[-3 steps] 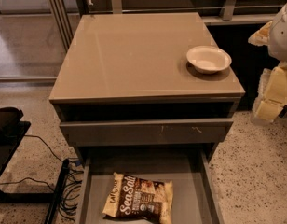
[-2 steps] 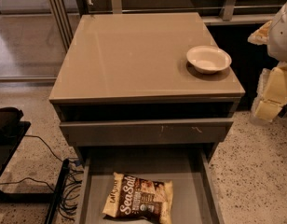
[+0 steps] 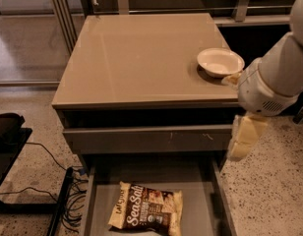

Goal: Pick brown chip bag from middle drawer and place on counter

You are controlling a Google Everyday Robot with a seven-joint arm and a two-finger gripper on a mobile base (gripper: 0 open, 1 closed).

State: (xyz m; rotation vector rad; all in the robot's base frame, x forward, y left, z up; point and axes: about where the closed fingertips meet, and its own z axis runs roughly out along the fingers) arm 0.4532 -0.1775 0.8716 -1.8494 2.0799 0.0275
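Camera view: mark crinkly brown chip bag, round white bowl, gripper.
Brown chip bag (image 3: 139,208): camera view, white lettering.
White bowl (image 3: 220,61): camera view, inner hollow.
Gripper (image 3: 241,140): camera view, cream tip beside drawer front (image 3: 146,137).

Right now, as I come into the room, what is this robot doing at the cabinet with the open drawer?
A white robot arm reaches in from the right. Its cream-coloured gripper hangs just off the right side of the glossy taupe counter, above and to the right of the pulled-out wide grey middle drawer. The crinkly dark-brown and cream chip bag lies flat on the drawer bottom, untouched. A round white bowl sits on the counter near its right edge. The pick has not begun.
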